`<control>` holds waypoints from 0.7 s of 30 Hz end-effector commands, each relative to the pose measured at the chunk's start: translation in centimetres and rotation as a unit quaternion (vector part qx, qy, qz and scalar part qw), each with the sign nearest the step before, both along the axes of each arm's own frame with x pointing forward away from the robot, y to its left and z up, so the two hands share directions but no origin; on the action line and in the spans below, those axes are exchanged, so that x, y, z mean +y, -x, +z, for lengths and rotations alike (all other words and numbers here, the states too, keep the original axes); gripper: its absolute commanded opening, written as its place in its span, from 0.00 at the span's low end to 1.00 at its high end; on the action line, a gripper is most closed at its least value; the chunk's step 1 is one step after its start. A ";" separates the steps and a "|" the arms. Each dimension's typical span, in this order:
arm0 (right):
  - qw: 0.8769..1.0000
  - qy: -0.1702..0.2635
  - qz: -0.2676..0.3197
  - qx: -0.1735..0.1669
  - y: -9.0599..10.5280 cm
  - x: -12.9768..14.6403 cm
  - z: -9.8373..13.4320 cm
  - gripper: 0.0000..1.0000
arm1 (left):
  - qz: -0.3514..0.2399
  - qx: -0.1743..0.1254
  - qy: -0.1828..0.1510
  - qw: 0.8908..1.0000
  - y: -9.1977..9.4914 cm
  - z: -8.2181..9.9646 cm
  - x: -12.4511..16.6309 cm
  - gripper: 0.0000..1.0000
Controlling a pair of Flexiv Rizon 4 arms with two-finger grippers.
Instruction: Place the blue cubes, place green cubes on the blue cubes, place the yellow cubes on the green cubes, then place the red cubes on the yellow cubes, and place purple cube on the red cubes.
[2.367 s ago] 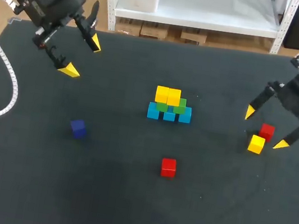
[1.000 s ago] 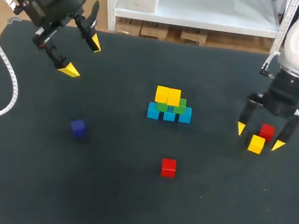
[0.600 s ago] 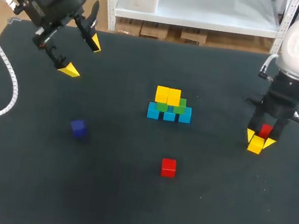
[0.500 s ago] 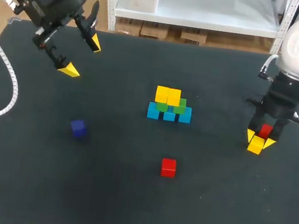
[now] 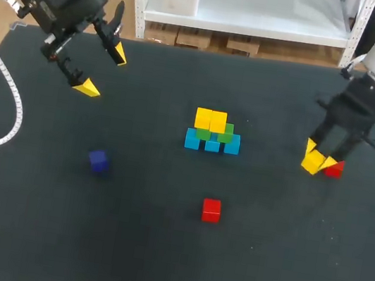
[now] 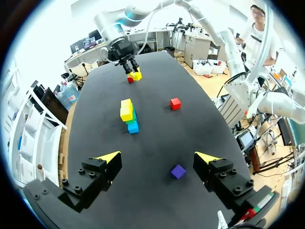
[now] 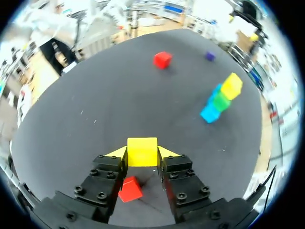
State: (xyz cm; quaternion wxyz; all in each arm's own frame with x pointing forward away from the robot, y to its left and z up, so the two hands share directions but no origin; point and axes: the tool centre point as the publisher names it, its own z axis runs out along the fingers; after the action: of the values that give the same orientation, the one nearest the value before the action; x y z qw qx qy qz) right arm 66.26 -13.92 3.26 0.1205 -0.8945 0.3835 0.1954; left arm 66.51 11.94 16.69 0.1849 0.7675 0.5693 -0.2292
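A smooth-faced yellow cube [image 5: 311, 164] is clamped from two sides betw. the tips of the right gripper [image 5: 316, 159] at the table's right side, w/ a red cube [image 5: 335, 169] lying just beside and under it on the matte dark table [image 5: 154, 263]. The left gripper [image 5: 104, 70] is held spread wide and empty over the far left corner. Mid-table a stack [image 5: 214, 132] is seen (blue cubes at the base, green over them, two yellow on top), w/ a second red cube [image 5: 211, 210] near its front and a purple cube [image 5: 98, 161] well apart to its left.

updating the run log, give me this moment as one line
right hand: shut on yellow cube, above red cube | left hand: open, empty | stack: blue, green, two yellow | loose: second red cube, purple cube
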 end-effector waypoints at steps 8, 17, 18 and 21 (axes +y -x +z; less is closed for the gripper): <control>0.939 -0.031 -0.337 -0.062 0.6 5.6 1.7 0.00 | -0.002 0.000 0.001 1.000 -0.1 0.0 0.1 1.00; 0.903 0.000 -0.428 -0.044 -0.4 9.2 2.3 0.00 | -0.002 0.000 0.001 1.000 -0.1 0.0 0.1 1.00; 0.900 -0.002 -0.434 -0.044 -0.5 9.3 2.4 0.00 | -0.002 0.000 0.001 1.000 -0.1 0.0 0.1 1.00; 0.893 0.012 -0.449 -0.038 -0.8 9.9 2.7 0.00 | -0.002 0.000 0.001 1.000 -0.1 0.0 0.1 1.00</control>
State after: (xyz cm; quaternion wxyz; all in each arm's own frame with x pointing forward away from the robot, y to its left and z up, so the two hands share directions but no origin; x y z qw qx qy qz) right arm 67.47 -4.40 5.82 0.2057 -0.7077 0.6622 0.1355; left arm 66.52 11.95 16.69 0.1849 0.7675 0.5693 -0.2292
